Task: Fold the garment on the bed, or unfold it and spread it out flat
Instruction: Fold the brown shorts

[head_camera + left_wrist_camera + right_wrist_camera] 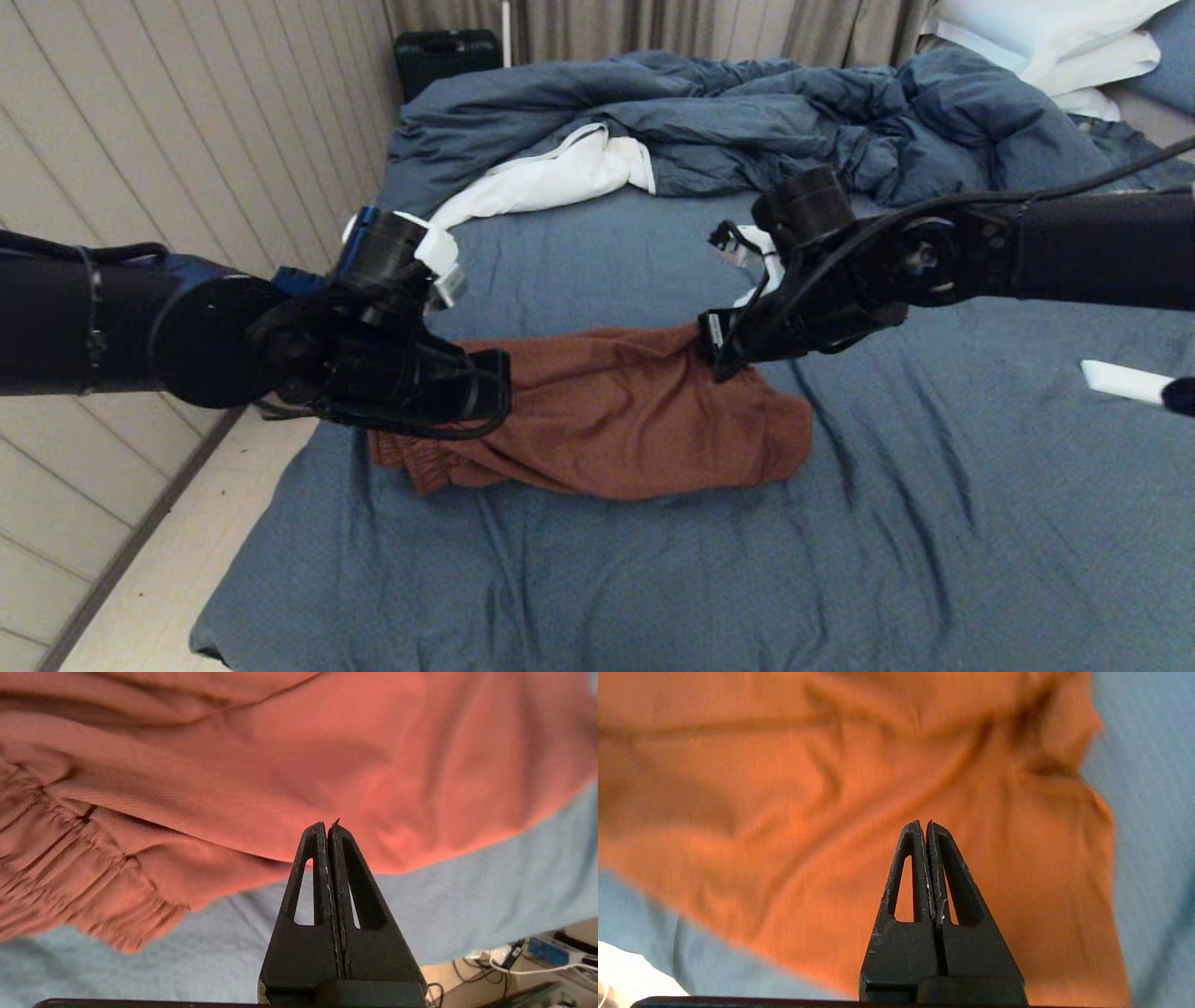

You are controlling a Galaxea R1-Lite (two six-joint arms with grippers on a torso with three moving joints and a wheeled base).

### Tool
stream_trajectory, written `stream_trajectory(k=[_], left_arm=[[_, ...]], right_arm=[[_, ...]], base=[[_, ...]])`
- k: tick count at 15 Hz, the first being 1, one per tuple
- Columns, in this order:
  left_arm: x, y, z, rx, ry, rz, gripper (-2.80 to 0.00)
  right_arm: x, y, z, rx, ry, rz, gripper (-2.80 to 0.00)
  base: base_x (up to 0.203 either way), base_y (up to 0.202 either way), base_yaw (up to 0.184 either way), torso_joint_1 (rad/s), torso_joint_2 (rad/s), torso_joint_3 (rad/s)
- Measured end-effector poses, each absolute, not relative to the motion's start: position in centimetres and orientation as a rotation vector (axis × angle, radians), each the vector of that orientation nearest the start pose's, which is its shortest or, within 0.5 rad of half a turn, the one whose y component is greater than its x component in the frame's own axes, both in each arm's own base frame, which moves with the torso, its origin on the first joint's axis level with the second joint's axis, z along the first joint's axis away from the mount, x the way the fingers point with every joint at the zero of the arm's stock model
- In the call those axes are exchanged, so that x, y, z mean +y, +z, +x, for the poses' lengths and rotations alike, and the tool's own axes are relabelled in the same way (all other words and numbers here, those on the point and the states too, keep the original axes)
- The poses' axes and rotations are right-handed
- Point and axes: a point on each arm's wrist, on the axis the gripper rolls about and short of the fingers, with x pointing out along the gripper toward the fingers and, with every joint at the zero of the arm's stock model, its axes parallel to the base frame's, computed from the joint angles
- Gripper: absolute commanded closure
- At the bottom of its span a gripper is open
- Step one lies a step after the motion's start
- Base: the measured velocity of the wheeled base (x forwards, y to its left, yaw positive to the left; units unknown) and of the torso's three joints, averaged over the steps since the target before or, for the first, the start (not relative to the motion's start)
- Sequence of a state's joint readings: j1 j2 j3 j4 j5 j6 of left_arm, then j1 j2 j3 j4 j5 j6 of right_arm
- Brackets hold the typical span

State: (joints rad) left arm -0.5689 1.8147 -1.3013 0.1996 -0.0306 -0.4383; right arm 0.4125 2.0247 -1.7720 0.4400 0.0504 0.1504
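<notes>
The rust-brown shorts lie bunched and folded over on the bed's slate-blue sheet, elastic waistband toward the left. My left gripper hovers over the waistband end, shut with nothing between its fingers. In the left wrist view the left gripper points at the shorts near the gathered waistband. My right gripper hangs at the shorts' far right corner, also shut and empty. In the right wrist view the right gripper is just above the cloth. Drawstring and logo are hidden.
A rumpled blue duvet with white lining fills the far side of the bed, and white pillows sit at the far right. The bed's left edge drops to the floor beside a panelled wall. A white object lies right.
</notes>
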Motion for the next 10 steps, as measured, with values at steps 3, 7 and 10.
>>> stream_trajectory(k=[3, 7, 10], left_arm=[[-19.0, 18.7, 29.3, 0.845, -0.4, -0.2, 0.0], [-19.5, 17.1, 30.2, 0.858, -0.395, -0.197, 0.0], [-19.3, 16.3, 29.9, 0.886, -0.394, -0.191, 0.0]], right_arm=[[18.1, 21.5, 37.5, 0.749, 0.423, -0.013, 0.0], [19.7, 19.9, 38.7, 0.762, 0.444, -0.037, 0.0], [20.7, 18.7, 40.5, 0.731, 0.434, -0.038, 0.0]], base=[[0.0, 0.0, 0.0, 0.0, 0.0, 0.0], [0.0, 0.0, 0.0, 0.0, 0.0, 0.0], [0.0, 0.0, 0.0, 0.0, 0.0, 0.0]])
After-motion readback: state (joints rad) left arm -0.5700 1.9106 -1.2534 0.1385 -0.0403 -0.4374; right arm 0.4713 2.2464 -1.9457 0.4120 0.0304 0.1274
